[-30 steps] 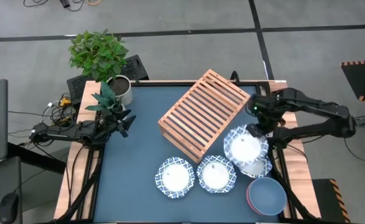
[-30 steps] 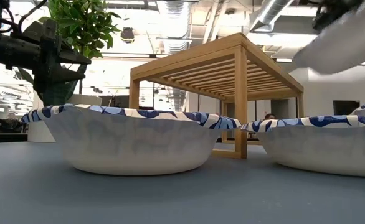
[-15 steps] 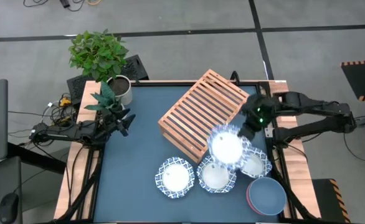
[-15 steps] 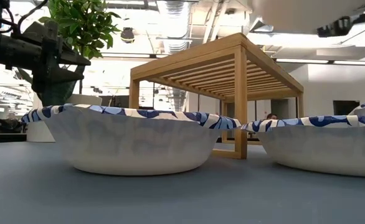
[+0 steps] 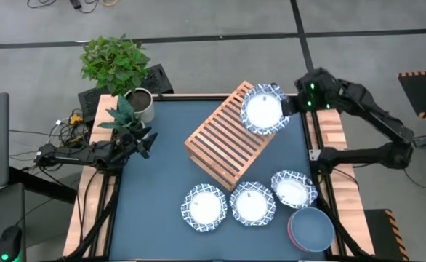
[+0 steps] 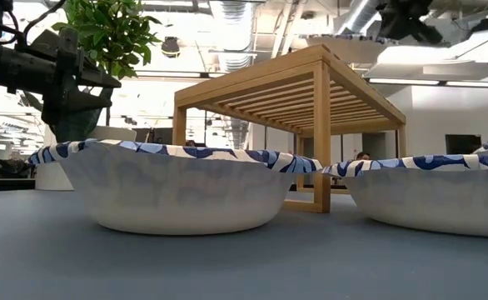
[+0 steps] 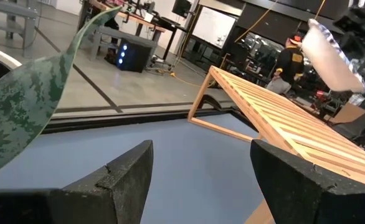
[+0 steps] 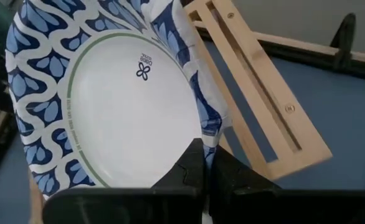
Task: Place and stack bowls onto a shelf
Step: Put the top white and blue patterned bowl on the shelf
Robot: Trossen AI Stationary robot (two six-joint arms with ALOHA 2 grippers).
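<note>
One blue-and-white patterned paper bowl [image 5: 262, 110], pinched only at its rim by the right hand [image 8: 205, 163], hung over the slatted wooden shelf's [image 5: 227, 138] far corner and could have tipped off there.

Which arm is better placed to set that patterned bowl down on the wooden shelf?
The right. Its gripper is shut on the patterned bowl, over the shelf at its far corner. The left gripper waits open by the plants, away from the bowls.
</note>
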